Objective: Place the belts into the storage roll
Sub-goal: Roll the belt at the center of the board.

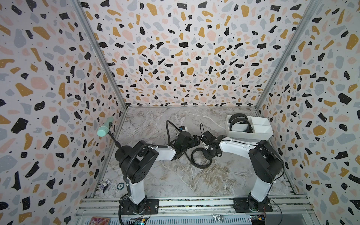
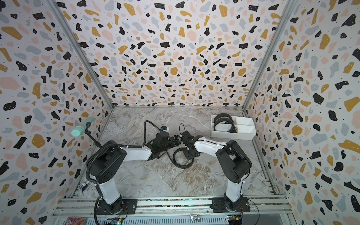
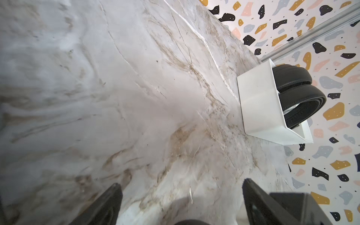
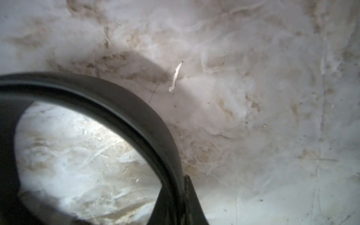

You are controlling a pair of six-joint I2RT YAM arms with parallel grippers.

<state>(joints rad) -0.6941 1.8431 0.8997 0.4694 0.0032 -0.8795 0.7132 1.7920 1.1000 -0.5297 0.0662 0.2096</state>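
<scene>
Belt loop (image 4: 136,109) clamped in R pincer (image 1: 208,155), R arm bent low over table (image 3: 116,97); L arm reaches inward, L pincer (image 3: 181,183) wide, near loop.

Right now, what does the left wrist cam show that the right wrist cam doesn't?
Left wrist only: the storage roll with two coiled belts inside, the patterned wall, and the open left hand. Right wrist only: the loose belt, looped on the table and pinched by the right hand. Both: the marble table.
</scene>
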